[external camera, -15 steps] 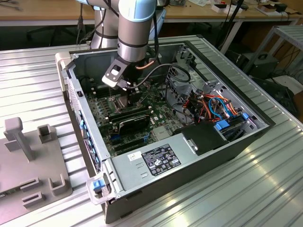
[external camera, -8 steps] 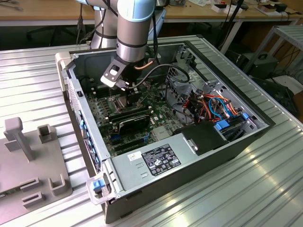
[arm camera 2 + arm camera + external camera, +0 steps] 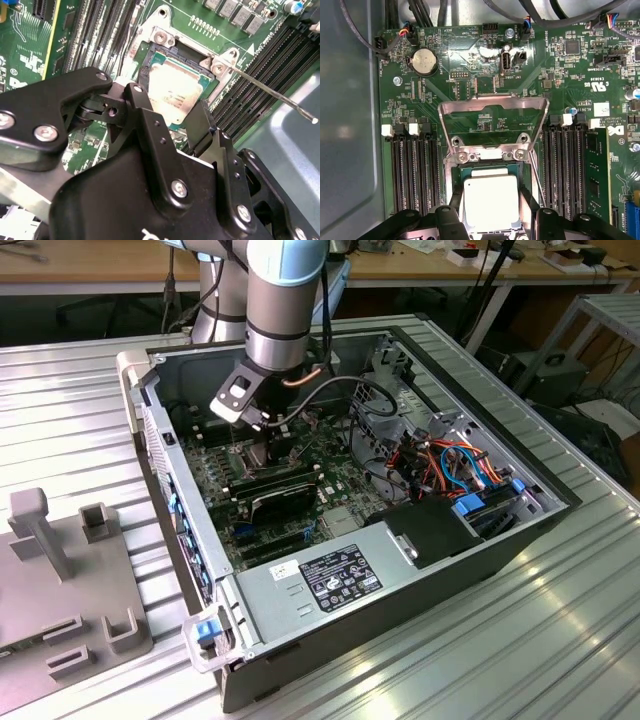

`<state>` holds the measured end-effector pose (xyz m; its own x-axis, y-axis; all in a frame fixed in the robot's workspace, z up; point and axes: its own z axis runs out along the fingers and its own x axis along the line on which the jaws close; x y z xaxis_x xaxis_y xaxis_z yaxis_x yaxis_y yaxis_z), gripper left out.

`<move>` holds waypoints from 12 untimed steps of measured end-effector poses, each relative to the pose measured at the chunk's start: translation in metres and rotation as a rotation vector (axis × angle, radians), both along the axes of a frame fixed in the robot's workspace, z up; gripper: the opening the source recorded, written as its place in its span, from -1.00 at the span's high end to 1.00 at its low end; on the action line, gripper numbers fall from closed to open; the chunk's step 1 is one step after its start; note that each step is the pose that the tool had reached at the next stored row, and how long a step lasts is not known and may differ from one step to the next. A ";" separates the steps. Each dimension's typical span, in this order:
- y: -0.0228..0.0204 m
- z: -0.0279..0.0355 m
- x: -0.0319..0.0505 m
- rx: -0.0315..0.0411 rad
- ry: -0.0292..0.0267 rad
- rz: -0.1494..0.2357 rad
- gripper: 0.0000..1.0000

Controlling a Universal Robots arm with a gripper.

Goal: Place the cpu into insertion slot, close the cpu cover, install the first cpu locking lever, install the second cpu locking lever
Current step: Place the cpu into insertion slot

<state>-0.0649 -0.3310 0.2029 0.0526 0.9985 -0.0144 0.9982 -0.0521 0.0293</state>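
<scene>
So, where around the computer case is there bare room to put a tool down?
The ribbed table is bare at the exterior view's lower right, along the case, and at its upper left, beyond the grey fixture. Inside the case it is crowded: the hand over the cpu, cables close by.

— How does the arm point(image 3: 285, 300) stand?
— Its last grey and pale blue segment is close to upright in the exterior view, leaning a little toward that view's left. The wrist point(image 3: 268, 365) points down.
— And the end effector point(image 3: 262, 443)?
— It hangs straight below the wrist, aimed downward and set low. In the second wrist view its black links point(image 3: 150, 145), pinned with silver screws, spread out from the body in two branches.
</scene>
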 end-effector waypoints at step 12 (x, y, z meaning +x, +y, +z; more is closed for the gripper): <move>0.0005 0.0000 -0.0010 -0.0004 -0.0001 -0.007 -0.07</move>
<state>-0.0658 -0.3305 0.2029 0.0591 0.9981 -0.0148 0.9978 -0.0587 0.0294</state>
